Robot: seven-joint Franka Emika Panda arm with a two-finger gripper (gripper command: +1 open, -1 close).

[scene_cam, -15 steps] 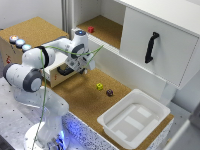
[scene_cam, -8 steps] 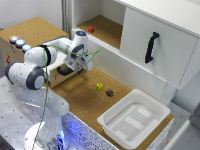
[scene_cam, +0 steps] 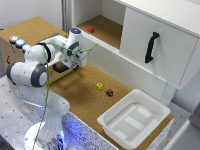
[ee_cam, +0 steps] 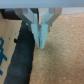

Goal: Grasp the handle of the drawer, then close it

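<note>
**Drawer handle just beside the closed fingers; closing push under way**

Drawer [scene_cam: 59, 69] of light wood is seen low on the cork counter [scene_cam: 80, 97] at the exterior view's left, largely hidden behind the arm's white forearm. The gripper [scene_cam: 75, 64] is held down in front of it. In the wrist view the handle [ee_cam: 22, 55] is shown as a short black bar, blurred, lying just beside the gripper [ee_cam: 41, 45] and not between its jaws. The fingers [ee_cam: 37, 31] are seen drawn together at the tips with nothing held, so far as the soft picture allows.

The step in hand is judged to be the push itself, with the fingers closed and the drawer already being shut. For a clean grasp the jaws would have needed to be parted first, then shifted sideways until the bar is straddled, one finger on each side, and lowered enough that the pads are set against the bar's middle and not its end. Only then should they have been clamped. The push is best directed straight along the drawer's travel, so that the box is not racked in its runners and the bar is not levered out of the pads.

The yellow block [scene_cam: 99, 86], the dark piece [scene_cam: 109, 92] and the white tub [scene_cam: 132, 117] are set well apart from the work. The white door's long black handle [scene_cam: 151, 47] is not the one wanted.
</note>
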